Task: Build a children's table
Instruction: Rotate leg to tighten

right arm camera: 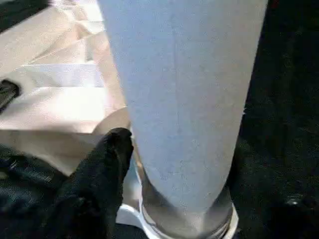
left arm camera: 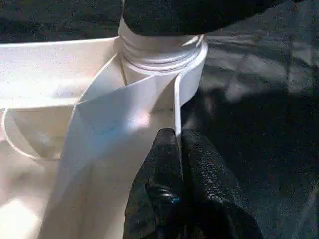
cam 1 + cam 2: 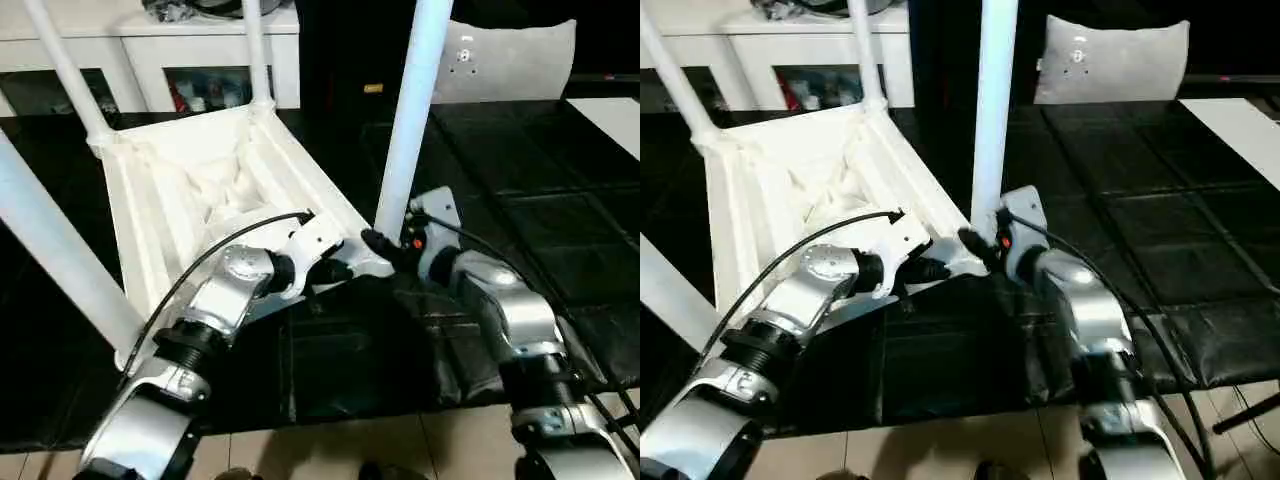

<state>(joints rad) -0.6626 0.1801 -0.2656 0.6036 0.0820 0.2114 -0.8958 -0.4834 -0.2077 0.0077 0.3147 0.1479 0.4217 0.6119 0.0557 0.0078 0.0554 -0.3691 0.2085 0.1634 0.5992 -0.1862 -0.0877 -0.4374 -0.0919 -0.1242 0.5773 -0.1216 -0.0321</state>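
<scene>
Right gripper (image 3: pixel 385 243) was down at the foot of the near leg (image 3: pixel 410 110) when I checked my screens, its black fingers (image 1: pixel 107 164) pressed against that leg just above the corner socket (image 2: pixel 164 59); I could see one finger on the near side of the leg, but I could not tell whether the pair was clamped round it or merely resting beside it. My left gripper (image 3: pixel 340 268) sat just beside it, fingers (image 2: pixel 169 164) pinched closed on a thin rib (image 2: pixel 175 107) of the table top (image 3: pixel 215 190), right next to the same socket. The children's table lay upside down on the black work table (image 3: pixel 560 200), ribbed underside facing me, flat and turned at an angle. Three other legs showed standing in their sockets: two at the far corners (image 3: pixel 70 70) (image 3: pixel 255 50) and one at the near left (image 3: pixel 55 250). The leg I was working stood nearly upright, its long axis rising up and slightly away from the right gripper, which was touching it, so that was plainly the nearer arm. I judged the fourth leg was seated or nearly so, threads just visible at the collar, and whatever came next would turn on rotating or pressing along that upright axis while my left held the top steady.
</scene>
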